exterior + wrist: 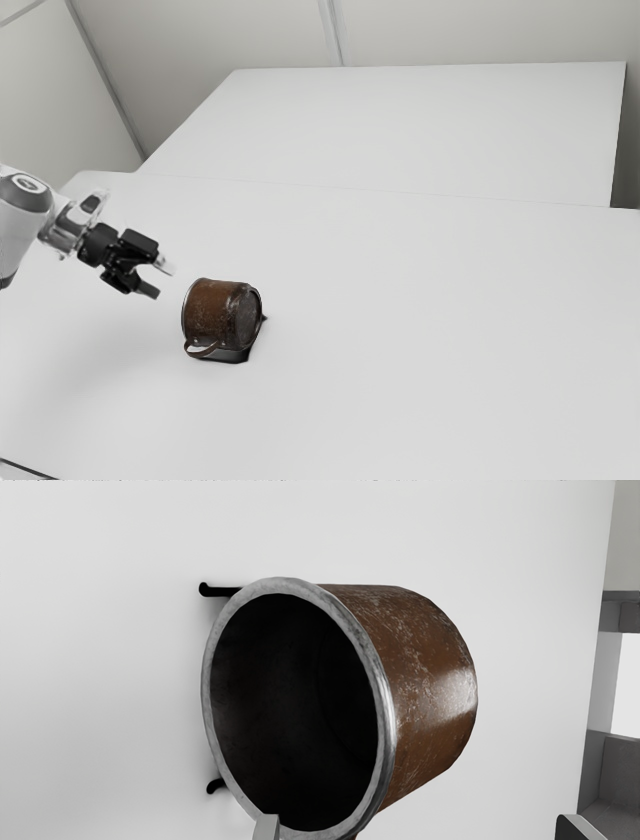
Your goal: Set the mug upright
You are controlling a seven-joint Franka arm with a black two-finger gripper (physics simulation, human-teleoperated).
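The open gripper (158, 279) hangs above the table, a short way from the mug, on the arm's side, with nothing between its fingers. On its side lies the rusty brown mug (212, 310), its mouth facing the gripper and its grey base toward the exterior view's right. Its handle (201, 351) is low on the mug's near side. In the wrist view, the gripper (420, 826) has its fingertips wide apart; one overlaps the rim of the mug (425, 680) in the picture, but contact cannot be told. The mug's dark inside shows there.
A black flat piece (236, 356) lies under the mug, with thin black ends (220, 590) sticking out past the rim. The white table (420, 340) extends around them, and another white surface (420, 125) stands behind it.
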